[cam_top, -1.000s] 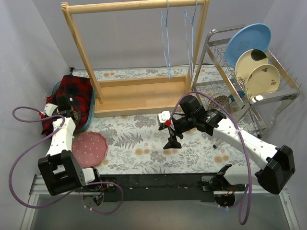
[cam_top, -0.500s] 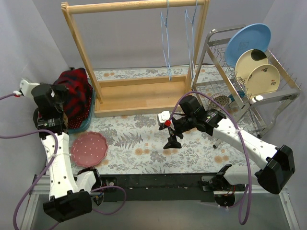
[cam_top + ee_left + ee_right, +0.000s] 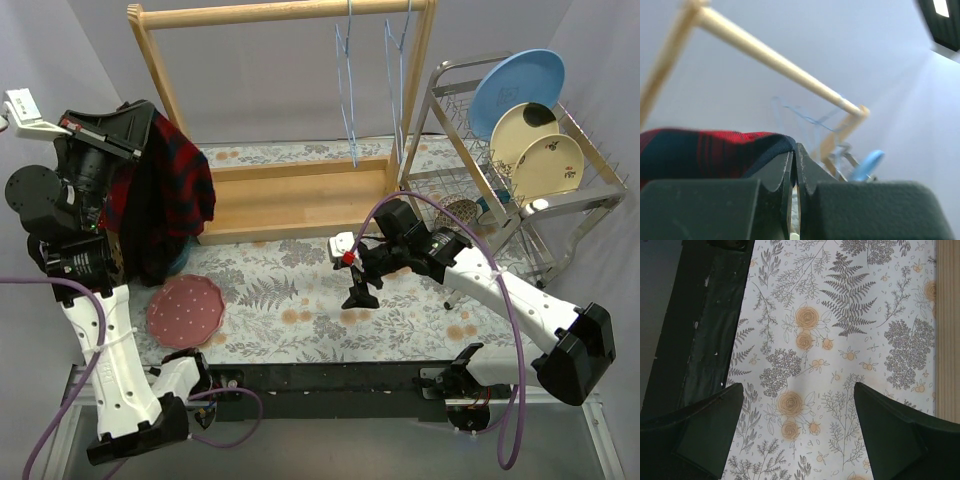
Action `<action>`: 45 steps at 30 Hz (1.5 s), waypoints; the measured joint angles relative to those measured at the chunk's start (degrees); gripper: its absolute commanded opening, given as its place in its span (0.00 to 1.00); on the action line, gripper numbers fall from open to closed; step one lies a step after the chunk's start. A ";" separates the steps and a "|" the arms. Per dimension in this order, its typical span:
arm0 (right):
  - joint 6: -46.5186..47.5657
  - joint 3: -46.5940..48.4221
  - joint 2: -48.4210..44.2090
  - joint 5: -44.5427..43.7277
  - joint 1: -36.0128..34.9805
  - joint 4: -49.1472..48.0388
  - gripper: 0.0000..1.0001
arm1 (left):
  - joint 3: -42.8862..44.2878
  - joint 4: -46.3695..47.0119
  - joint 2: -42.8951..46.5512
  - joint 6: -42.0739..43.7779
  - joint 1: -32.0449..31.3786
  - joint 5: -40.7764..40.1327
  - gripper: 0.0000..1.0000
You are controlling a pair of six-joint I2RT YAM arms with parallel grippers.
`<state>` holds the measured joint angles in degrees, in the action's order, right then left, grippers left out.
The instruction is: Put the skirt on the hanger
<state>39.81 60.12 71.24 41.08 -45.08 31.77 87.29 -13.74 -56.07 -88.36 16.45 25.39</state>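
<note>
The skirt, red-and-dark plaid, hangs in the air at the far left, beside the rack's left post. My left gripper is shut on its upper edge. In the left wrist view the jaws pinch the dark waistband, and the skirt drapes off to the left. Two thin blue wire hangers dangle from the wooden rail at the back right, and a hanger shows faintly beyond the jaws. My right gripper points down over the floral cloth with its fingers wide apart and nothing between them.
The wooden clothes rack stands across the back on a flat base. A wire dish rack with plates fills the right side. A pink plate lies at front left, and a teal basket's edge peeks out under the skirt.
My left arm has risen from the basket at the left, closing on the skirt and lifting it high so it hangs free. The right arm has not moved.
</note>
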 measured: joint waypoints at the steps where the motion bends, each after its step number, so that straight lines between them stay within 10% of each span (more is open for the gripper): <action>1: 0.20 0.00 -0.07 -0.37 0.00 0.22 0.99 | 0.87 1.53 0.07 -0.81 -0.48 1.92 0.00; 26: 2.45 1.66 -7.58 -10.84 11.65 4.17 0.99 | 5.64 32.00 -7.32 -22.95 -22.93 23.10 0.00; 35: 2.45 2.01 -8.09 -13.14 17.59 4.85 0.99 | -3.69 17.68 -16.57 -3.98 -57.09 12.55 0.00; 45: 3.65 3.93 -7.76 -11.58 20.96 10.71 0.97 | -37.11 2.82 -7.58 8.59 -61.68 6.27 0.00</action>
<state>43.46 64.05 63.48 29.50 -24.12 42.48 50.17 -10.92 -63.66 -79.77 -45.23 31.66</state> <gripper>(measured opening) 0.982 0.018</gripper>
